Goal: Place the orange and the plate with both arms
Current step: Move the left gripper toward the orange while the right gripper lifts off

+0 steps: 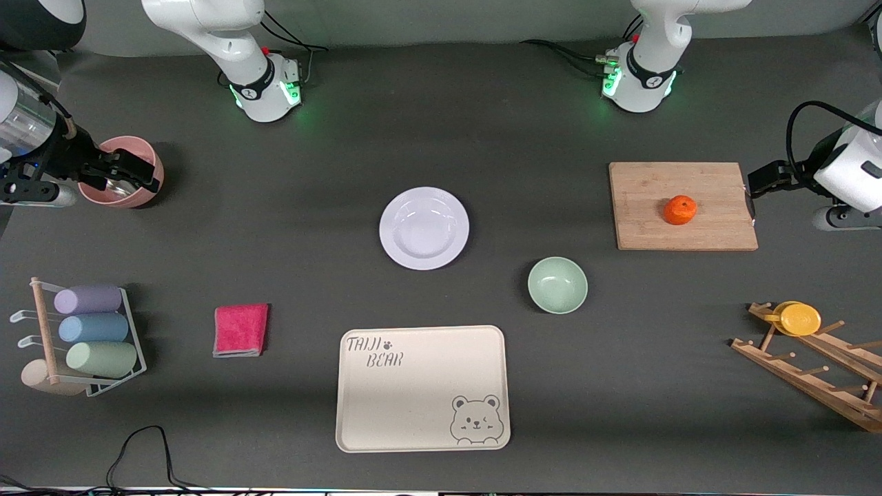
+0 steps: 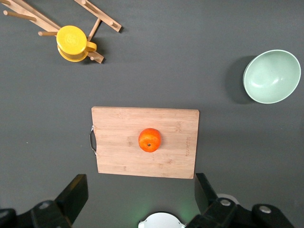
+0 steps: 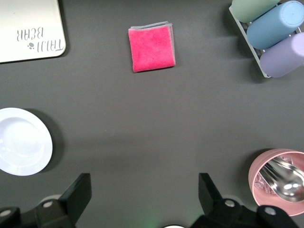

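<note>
The orange [image 1: 680,210] sits on a wooden cutting board [image 1: 648,220] toward the left arm's end of the table; it also shows in the left wrist view [image 2: 149,139]. The white plate [image 1: 424,228] lies on the table's middle, and its edge shows in the right wrist view [image 3: 21,141]. My left gripper [image 1: 758,180] [image 2: 140,190] hangs high in the air by the board, open and empty. My right gripper [image 1: 141,176] [image 3: 144,194] hangs high by a pink bowl [image 1: 127,143], open and empty.
A pale-green bowl [image 1: 557,284] stands between plate and board, nearer the camera. A beige bear tray [image 1: 413,399] lies nearest the camera. A red cloth [image 1: 240,330], a rack of cups [image 1: 96,337] and a wooden rack [image 1: 813,372] with a yellow mug [image 1: 799,319] stand around.
</note>
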Robot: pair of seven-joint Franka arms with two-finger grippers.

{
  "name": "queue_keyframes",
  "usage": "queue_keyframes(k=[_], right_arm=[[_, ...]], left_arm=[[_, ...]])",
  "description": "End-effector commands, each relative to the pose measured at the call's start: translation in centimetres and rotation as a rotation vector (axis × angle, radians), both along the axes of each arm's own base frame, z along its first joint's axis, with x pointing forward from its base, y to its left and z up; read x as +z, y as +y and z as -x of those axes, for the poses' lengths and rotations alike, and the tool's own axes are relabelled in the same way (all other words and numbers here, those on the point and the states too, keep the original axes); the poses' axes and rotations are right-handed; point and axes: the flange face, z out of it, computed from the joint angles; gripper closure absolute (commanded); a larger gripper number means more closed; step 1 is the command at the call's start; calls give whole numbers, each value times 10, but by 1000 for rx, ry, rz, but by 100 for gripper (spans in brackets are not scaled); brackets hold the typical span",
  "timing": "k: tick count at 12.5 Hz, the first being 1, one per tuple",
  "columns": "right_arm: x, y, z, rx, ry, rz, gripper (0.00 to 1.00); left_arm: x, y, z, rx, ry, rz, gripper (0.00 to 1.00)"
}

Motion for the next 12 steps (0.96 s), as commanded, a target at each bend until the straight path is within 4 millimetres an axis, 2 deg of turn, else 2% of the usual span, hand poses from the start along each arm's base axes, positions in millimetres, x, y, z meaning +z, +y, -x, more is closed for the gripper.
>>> queue_keyframes(k=[1, 3, 6, 8, 10, 12], right_arm=[[1, 7, 3, 13, 10, -2, 0], [-5, 8, 3, 11, 22, -6, 0], [-26, 15, -8, -16, 55, -126, 0], [-32, 16, -13, -18, 54, -131, 0], [-47, 19, -17, -11, 54, -133, 0], [-59, 43, -18, 25, 32, -127, 0]], left_arm=[[7, 3, 2, 8, 7, -10, 0], [5, -1, 5, 12, 31, -13, 0], [3, 0, 6, 8, 41, -11, 0], [3, 1, 17, 13, 68, -15, 0], [-1, 6, 54, 22, 80, -16, 0], [-10, 9, 98, 24, 88, -18, 0]])
